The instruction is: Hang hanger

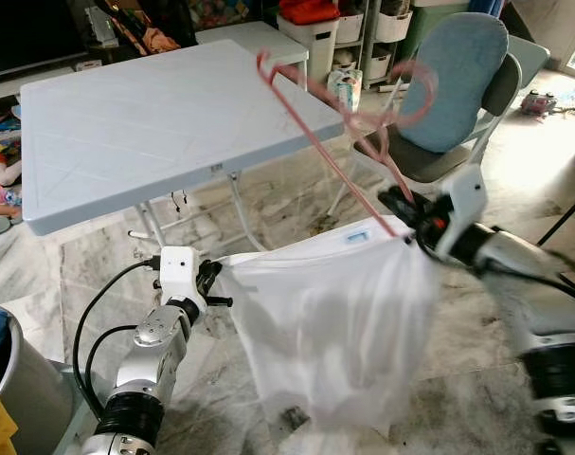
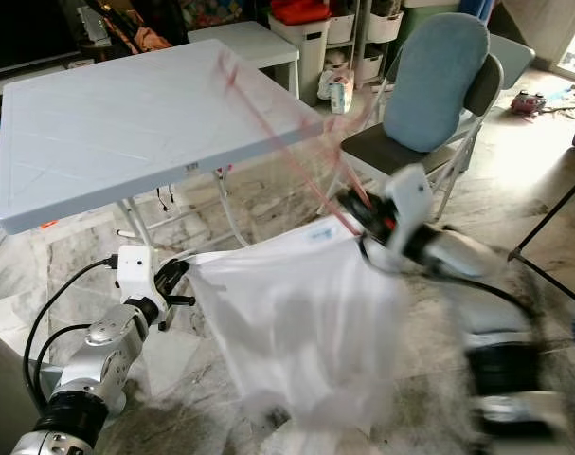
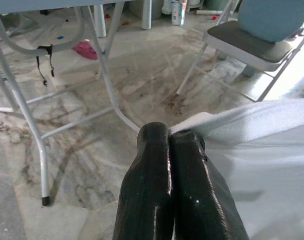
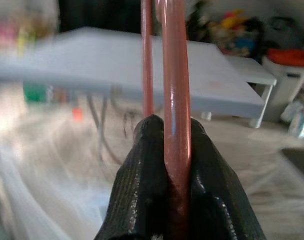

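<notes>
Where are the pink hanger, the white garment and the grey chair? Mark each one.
pink hanger [image 1: 311, 128]: left eye view, on its long straight bar.
white garment [image 1: 334, 322]: left eye view, middle of the cloth.
grey chair [image 1: 462, 81]: left eye view, on the backrest.

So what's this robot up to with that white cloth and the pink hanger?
The robot is holding a white garment stretched between its two arms, above the marble floor in front of a folding table. Its left gripper is shut on one edge of the garment. Its right gripper is clamped on a pink hanger, which sticks up at a slant from the garment's other top corner. The hanger is not hung on anything yet.
</notes>
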Tool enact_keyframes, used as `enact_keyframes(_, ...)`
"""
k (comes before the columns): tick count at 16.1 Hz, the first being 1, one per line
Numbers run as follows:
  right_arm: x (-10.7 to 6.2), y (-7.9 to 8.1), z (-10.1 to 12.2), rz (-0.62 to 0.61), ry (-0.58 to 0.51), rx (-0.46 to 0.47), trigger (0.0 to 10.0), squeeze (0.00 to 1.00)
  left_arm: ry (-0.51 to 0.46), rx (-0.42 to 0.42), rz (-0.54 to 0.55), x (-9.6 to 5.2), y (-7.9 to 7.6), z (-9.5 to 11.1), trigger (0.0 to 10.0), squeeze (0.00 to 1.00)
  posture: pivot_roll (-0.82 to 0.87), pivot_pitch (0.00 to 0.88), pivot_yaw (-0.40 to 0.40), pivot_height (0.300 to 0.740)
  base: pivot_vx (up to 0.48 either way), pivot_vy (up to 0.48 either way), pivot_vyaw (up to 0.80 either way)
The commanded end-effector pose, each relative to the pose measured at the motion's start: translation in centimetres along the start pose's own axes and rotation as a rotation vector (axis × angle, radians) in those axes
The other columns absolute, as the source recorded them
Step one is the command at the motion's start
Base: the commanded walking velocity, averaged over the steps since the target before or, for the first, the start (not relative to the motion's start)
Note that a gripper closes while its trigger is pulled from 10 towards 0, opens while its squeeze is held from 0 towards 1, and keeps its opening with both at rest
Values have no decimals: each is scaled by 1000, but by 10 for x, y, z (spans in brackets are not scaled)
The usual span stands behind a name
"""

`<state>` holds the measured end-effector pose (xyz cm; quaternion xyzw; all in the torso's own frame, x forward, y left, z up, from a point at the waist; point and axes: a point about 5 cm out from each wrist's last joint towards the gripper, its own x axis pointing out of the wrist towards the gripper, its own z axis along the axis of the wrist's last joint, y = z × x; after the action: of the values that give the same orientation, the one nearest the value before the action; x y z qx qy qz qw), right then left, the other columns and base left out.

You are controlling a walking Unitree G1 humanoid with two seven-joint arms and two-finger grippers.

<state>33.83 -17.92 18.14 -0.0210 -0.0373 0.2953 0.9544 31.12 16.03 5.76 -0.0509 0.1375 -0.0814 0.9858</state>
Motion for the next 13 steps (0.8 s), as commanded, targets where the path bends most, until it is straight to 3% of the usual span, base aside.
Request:
enact_keyframes(1, 12, 10, 18, -25, -107, 148, 10000, 0, -4, 20, 11, 0, -1, 0, 10000, 0, -174, 0, 23, 731, 0, 0, 0)
enact_keyframes(2, 20, 25, 16, -21, -146, 298, 10000, 0, -8, 24, 6, 1, -3, 0, 10000, 0, -169, 0, 22, 731, 0, 0, 0)
enact_keyframes(4, 26, 41, 15, -8, -165, 325, 10000, 0, -16, 37, -5, 1, -6, 1, 10000, 0, -167, 0, 22, 731, 0, 0, 0)
enact_keyframes(6, 36, 41, 17, -98, -192, 483, 10000, 0, 0, 60, -26, 0, -10, -4, 10000, 0, -164, 0, 16, 731, 0, 0, 0)
enact_keyframes(7, 41, 53, 24, -84, -199, 478, 10000, 0, 10, 74, -35, -1, -13, -8, 10000, 0, -165, 0, 17, 731, 0, 0, 0)
enact_keyframes(8, 43, 60, 30, -163, -208, 164, 10000, 0, -6, 59, -60, -1, -19, -8, 10000, 0, -166, 0, 17, 731, 0, 0, 0)
enact_keyframes(9, 42, 65, 31, -170, -229, -16, 10000, 0, -9, 48, -76, -1, -23, -8, 10000, 0, -165, 0, 19, 731, 0, 0, 0)
enact_keyframes(10, 42, 70, 33, -176, -264, -89, 10000, 0, -8, 47, -94, -1, -28, -8, 10000, 0, -163, 0, 22, 731, 0, 0, 0)
enact_keyframes(11, 43, 71, 33, -206, -287, -14, 10000, 0, -4, 53, -103, 0, -30, -8, 10000, 0, -161, 0, 23, 731, 0, 0, 0)
enact_keyframes(12, 44, 71, 37, -224, -302, -7, 10000, 0, -7, 68, -107, 0, -31, -8, 10000, 0, -164, 0, 24, 731, 0, 0, 0)
enact_keyframes(13, 45, 73, 41, -206, -314, -64, 10000, 0, -9, 82, -108, 0, -31, -7, 10000, 0, -164, 0, 26, 731, 0, 0, 0)
